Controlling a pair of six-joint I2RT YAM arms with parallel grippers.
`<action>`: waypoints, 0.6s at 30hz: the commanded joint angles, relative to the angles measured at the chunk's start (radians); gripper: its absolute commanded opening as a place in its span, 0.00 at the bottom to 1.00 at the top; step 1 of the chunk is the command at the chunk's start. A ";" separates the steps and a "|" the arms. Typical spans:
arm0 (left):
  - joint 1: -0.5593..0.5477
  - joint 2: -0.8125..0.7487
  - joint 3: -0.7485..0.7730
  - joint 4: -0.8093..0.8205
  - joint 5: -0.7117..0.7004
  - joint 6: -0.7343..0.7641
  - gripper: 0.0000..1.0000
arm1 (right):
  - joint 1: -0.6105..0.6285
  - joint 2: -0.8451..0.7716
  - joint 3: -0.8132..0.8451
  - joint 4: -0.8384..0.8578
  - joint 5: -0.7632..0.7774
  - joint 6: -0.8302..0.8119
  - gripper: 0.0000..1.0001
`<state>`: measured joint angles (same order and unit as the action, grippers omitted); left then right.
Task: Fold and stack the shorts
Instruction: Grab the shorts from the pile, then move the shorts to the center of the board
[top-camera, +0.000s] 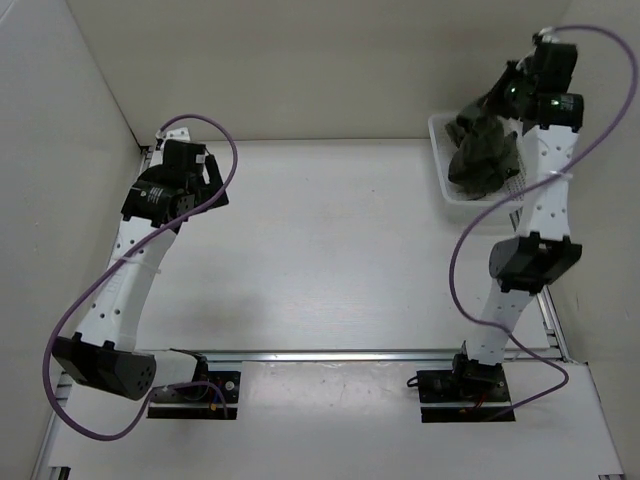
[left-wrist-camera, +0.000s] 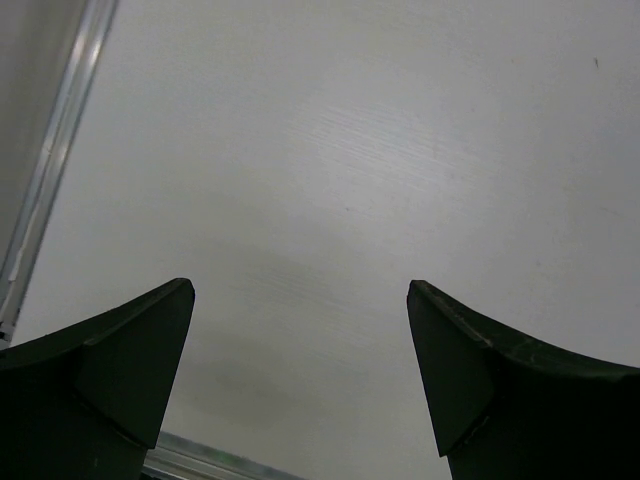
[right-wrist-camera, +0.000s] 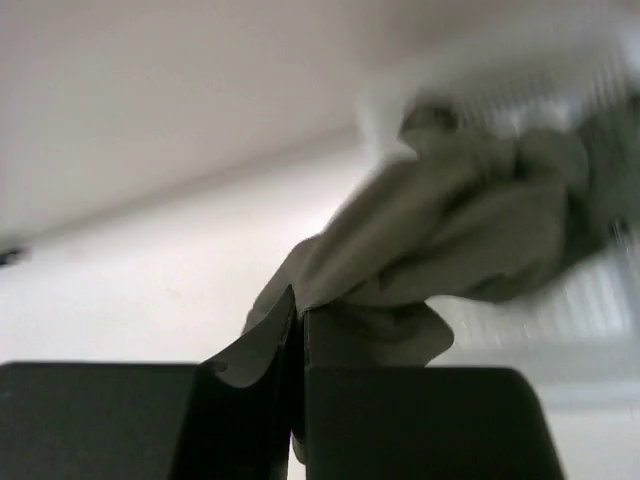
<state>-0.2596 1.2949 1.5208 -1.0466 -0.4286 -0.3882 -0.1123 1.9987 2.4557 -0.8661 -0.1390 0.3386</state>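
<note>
Over white table (top-camera: 320, 260), at far-right corner, pick-up step under way: right gripper (right-wrist-camera: 300, 310) pinched tight on a fold of the shorts (top-camera: 485, 165), bunched in the basket (top-camera: 438, 150), left gripper (left-wrist-camera: 300, 290) spread wide, holding nothing; probably calls next for lifting clear and laying flat mid-table.

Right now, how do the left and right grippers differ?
The left gripper is wide open; the right gripper is shut. The left gripper holds nothing, while the right gripper pinches the shorts. The left gripper hangs over the table at the far left; the right gripper is at the basket in the far right corner. Both are dark and two-fingered.
</note>
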 joint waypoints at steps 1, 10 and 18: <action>0.031 0.027 0.143 -0.085 -0.151 -0.013 1.00 | 0.104 -0.270 0.075 0.152 -0.299 -0.076 0.02; 0.233 0.060 0.305 -0.127 0.237 -0.089 1.00 | 0.537 -0.469 -0.378 0.194 -0.312 -0.176 0.04; 0.243 0.011 0.282 -0.106 0.327 -0.037 1.00 | 0.795 -0.541 -0.984 0.161 -0.140 -0.121 0.78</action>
<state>-0.0212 1.3499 1.8202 -1.1572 -0.2081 -0.4538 0.6296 1.4628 1.5513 -0.6155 -0.3565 0.2096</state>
